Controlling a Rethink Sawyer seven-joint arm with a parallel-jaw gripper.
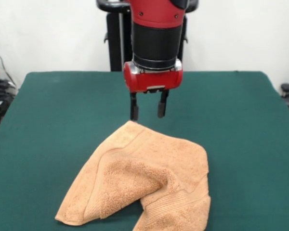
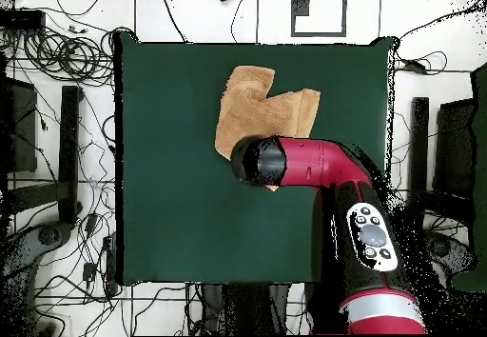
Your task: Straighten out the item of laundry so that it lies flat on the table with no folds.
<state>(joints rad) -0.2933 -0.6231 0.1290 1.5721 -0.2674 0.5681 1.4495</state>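
Observation:
The item of laundry [image 1: 144, 180] is a peach terry towel, crumpled and folded over itself on the near part of the green table [image 1: 241, 144]. One corner of it points toward the arm. My gripper [image 1: 148, 113] hangs open just above that far corner, its two black fingers [image 1: 134, 109] apart with nothing between them. From above, the towel [image 2: 255, 107] lies toward the table's far edge, and the red arm's head [image 2: 259, 160] covers its nearer corner and hides the fingers.
The table [image 2: 162, 181] has wide bare green felt on both sides of the towel and toward the robot. Cables and black stands [image 2: 71, 133] lie on the floor around it.

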